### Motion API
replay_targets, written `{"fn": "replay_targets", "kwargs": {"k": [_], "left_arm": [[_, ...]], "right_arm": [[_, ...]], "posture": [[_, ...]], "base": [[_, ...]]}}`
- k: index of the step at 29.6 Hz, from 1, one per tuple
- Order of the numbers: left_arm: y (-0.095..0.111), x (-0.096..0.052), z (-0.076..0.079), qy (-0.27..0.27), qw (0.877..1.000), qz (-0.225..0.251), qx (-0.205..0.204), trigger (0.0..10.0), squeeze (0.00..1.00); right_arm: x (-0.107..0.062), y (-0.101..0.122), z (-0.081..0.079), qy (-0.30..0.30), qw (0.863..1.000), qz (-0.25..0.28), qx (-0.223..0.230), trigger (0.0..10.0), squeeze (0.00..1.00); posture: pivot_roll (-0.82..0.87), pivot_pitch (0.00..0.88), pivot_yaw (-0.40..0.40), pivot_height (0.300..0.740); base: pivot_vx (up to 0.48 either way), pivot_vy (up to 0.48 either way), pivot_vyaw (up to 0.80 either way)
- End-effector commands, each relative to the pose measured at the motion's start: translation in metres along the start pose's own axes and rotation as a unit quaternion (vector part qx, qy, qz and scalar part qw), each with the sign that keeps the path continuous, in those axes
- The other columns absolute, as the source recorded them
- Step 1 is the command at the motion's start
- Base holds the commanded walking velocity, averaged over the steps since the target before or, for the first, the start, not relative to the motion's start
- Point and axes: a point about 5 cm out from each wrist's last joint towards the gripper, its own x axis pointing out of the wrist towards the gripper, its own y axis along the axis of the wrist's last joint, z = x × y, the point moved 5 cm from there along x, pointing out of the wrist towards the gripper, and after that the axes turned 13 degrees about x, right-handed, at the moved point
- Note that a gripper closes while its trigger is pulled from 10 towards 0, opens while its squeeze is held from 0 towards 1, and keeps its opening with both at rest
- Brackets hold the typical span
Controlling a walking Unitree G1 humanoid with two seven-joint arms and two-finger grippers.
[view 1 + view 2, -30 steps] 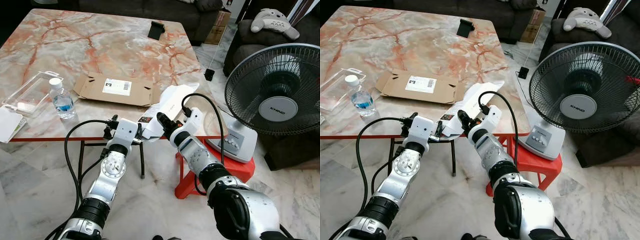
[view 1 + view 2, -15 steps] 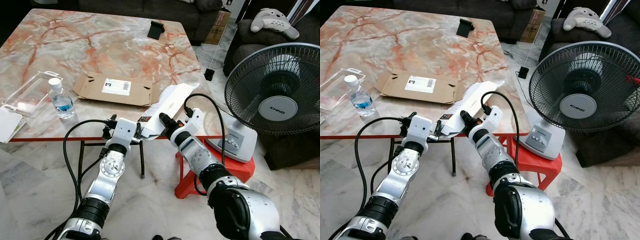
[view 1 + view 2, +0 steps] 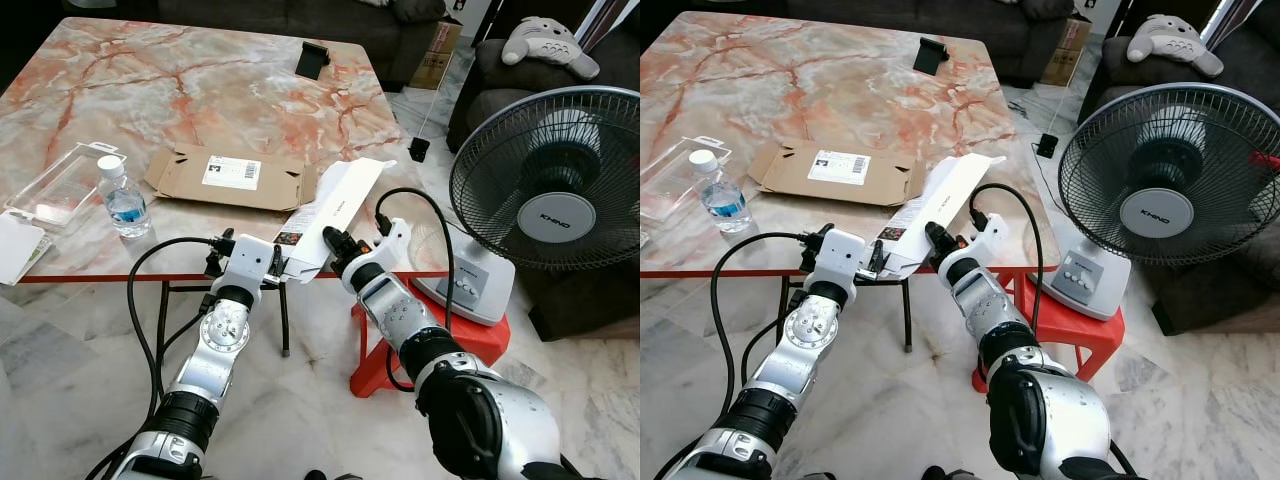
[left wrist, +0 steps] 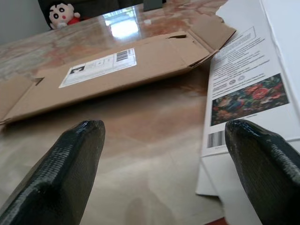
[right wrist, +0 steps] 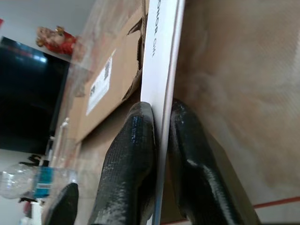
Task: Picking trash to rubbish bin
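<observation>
Two right gripper (image 5: pixel 161 126) fingers pinch the white flattened box (image 3: pixel 335 205); left gripper (image 4: pixel 164 136), spread, sits at its 9 o'clock.

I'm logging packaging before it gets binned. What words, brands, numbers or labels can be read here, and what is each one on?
"KHIND": on the hub of the fan.
White box, held in the right gripper: lines of print, a flower picture and a barcode, too small to read.
Cardboard: white shipping label with barcode, text unreadable.
Bottle: blue label, too blurred to read.
</observation>
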Motion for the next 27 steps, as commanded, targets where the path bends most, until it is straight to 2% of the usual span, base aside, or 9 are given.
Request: {"fn": "replay_targets", "kwargs": {"k": [1, 8, 9, 10, 11, 18, 20, 24, 27], "left_arm": [[0.008, 0.005, 0.001, -0.004, 1.0, 0.012, -0.007, 10.0, 0.0], [0.011, 0.008, 0.0, -0.007, 1.0, 0.018, -0.005, 10.0, 0.0], [0.012, 0.01, 0.001, -0.008, 1.0, 0.02, -0.006, 10.0, 0.0], [0.012, 0.01, 0.001, -0.009, 1.0, 0.021, -0.006, 10.0, 0.0], [0.013, 0.011, 0.001, -0.01, 1.0, 0.023, -0.007, 10.0, 0.0], [0.018, 0.015, 0.001, -0.013, 0.999, 0.032, -0.011, 10.0, 0.0], [0.02, 0.016, -0.001, -0.008, 0.999, 0.038, -0.012, 10.0, 0.0], [0.024, 0.017, -0.009, 0.014, 0.998, 0.05, -0.023, 10.0, 0.0], [0.026, 0.017, -0.014, 0.028, 0.998, 0.058, -0.029, 10.0, 0.0]], "right_arm": [[0.006, -0.016, -0.015, 0.029, 0.999, -0.005, 0.02, 0.0, 0.0], [0.003, 0.021, -0.018, 0.027, 0.998, 0.036, -0.043, 0.0, 0.0], [0.0, 0.033, -0.018, 0.024, 0.996, 0.049, -0.064, 2.4, 0.0], [0.0, 0.037, -0.018, 0.023, 0.996, 0.053, -0.068, 2.4, 0.0], [-0.001, 0.044, -0.019, 0.023, 0.994, 0.06, -0.09, 10.0, 0.0], [-0.003, 0.06, -0.03, 0.026, 0.978, 0.091, -0.183, 10.0, 0.0], [-0.003, 0.065, -0.041, 0.036, 0.963, 0.111, -0.241, 10.0, 0.0], [-0.007, 0.067, -0.065, 0.088, 0.938, 0.147, -0.303, 10.0, 0.0], [-0.011, 0.068, -0.073, 0.11, 0.923, 0.166, -0.33, 10.0, 0.0]], "posture": [[0.09, 0.085, -0.183, 0.74], [0.09, 0.051, -0.162, 0.74], [0.09, 0.041, -0.157, 0.74], [0.09, 0.041, -0.157, 0.74], [0.09, 0.03, -0.154, 0.74], [0.09, 0.0, -0.136, 0.74], [0.09, 0.0, -0.126, 0.74], [0.08, 0.0, -0.111, 0.74], [0.06, 0.0, -0.103, 0.74]], "base": [[0.0, 0.0, 0.0], [0.0, 0.0, 0.0], [0.0, 0.0, 0.0], [0.0, 0.0, 0.0], [0.0, 0.0, 0.0], [0.0, 0.0, 0.0], [0.0, 0.0, 0.0], [0.0, 0.0, 0.0], [0.0, 0.0, 0.0]]}}
